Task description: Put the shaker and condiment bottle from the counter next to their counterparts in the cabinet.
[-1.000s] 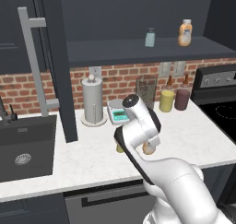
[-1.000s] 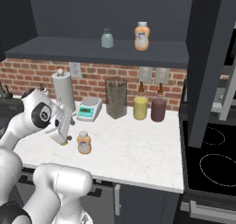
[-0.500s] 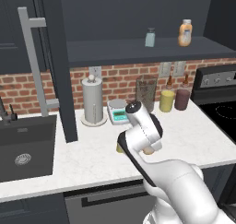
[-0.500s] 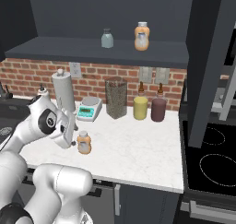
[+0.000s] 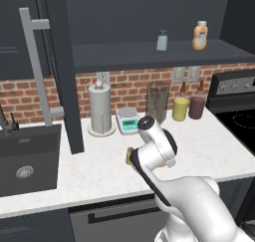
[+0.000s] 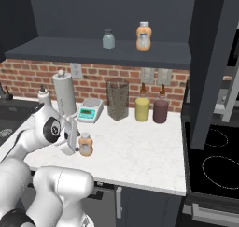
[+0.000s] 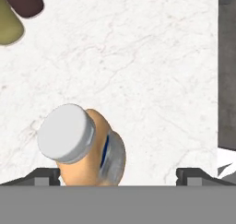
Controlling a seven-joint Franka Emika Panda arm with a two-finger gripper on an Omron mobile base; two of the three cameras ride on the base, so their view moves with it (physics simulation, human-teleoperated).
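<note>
The cabinet (image 6: 93, 53) stands open; on its shelf a pale blue-grey shaker (image 6: 108, 39) and an orange bottle (image 6: 144, 36) with a whitish cap sit side by side, apart from each other, with bare shelf to either side. Contents of both cannot be made out.

On the bench (image 6: 140, 151), against the brick wall: a paper-towel roll (image 6: 64, 93), a small scale (image 6: 90, 110), a tall clear jar (image 6: 117, 99) with dark grainy fill, then a yellow bottle (image 6: 142, 107) and a dark-red bottle (image 6: 160, 109) with thin necks.

The condiment bottle (image 6: 85, 144) stands upright near the front left of the bench, well clear of the back row. The pincer (image 6: 74, 138) is down at its level, jaws spread wide, just beside the bottle; in the hand view the bottle (image 7: 85, 147) sits close to the left fingertip (image 7: 44, 176), with a broad gap to the right one. Not gripped.

Open marble lies to the right of the bottle up to the stove edge. The bench's front edge is near.

In the left base view the arm hides most of the working spot; a yellow-green sliver at the wrist may be the shaker (image 5: 128, 157), but that is hard to tell.
</note>
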